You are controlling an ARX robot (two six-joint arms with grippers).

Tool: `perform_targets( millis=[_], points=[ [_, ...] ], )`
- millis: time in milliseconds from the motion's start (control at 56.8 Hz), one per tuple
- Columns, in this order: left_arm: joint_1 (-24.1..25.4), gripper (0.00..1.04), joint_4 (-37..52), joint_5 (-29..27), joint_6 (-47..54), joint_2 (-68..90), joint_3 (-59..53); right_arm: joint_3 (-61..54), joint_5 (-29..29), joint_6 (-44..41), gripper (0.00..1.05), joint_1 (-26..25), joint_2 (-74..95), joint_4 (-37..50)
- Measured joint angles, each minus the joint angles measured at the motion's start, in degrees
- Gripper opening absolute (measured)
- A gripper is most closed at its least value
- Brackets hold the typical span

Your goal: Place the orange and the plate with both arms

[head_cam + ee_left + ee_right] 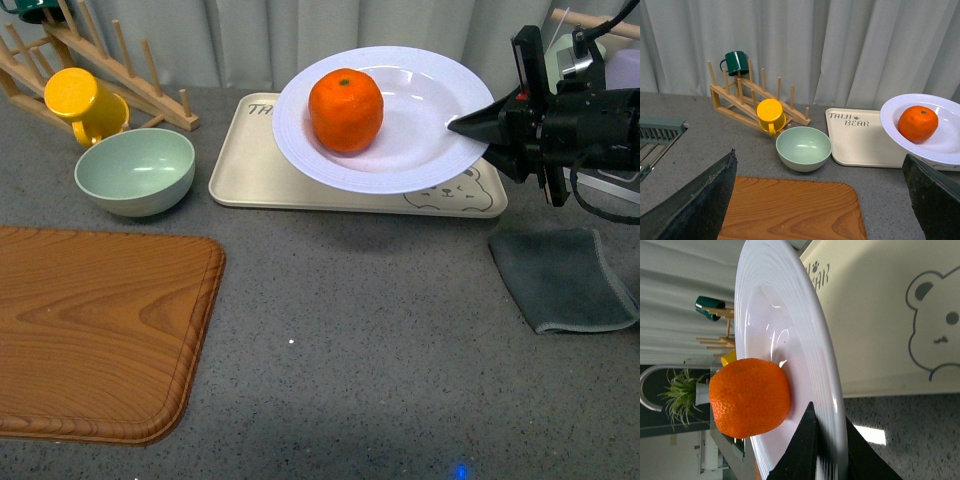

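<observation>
The right gripper (462, 125) pinched only the near rim of the plate (425, 95); a tilt could have rolled the orange (345, 110) off; the left gripper (815, 210) was open, empty.

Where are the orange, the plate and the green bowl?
orange (345, 110), front view, middle of its peel.
plate (295, 125), front view, bare ridged rim beside the orange.
bowl (135, 200), front view, outer wall below the rim.

Right end effector (460, 125) clamped — left (819, 159) splayed
</observation>
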Motion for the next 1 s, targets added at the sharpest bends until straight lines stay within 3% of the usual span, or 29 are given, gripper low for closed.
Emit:
perform_targets(
  millis=[422,827,1003],
  points=[
    [0.0,0.98,0.0,0.0,0.0,0.0,0.0,24.0,5.7,4.3,0.03,2.7,16.1,-11.8],
    [0.0,0.98,0.0,0.0,0.0,0.0,0.0,34.9,11.3,3.1,0.03,3.8,21.9,-22.2],
    [0.0,0.98,0.0,0.0,0.0,0.0,0.0,33.2,12.5,1.8,0.3,3.5,21.6,-21.7]
  ],
)
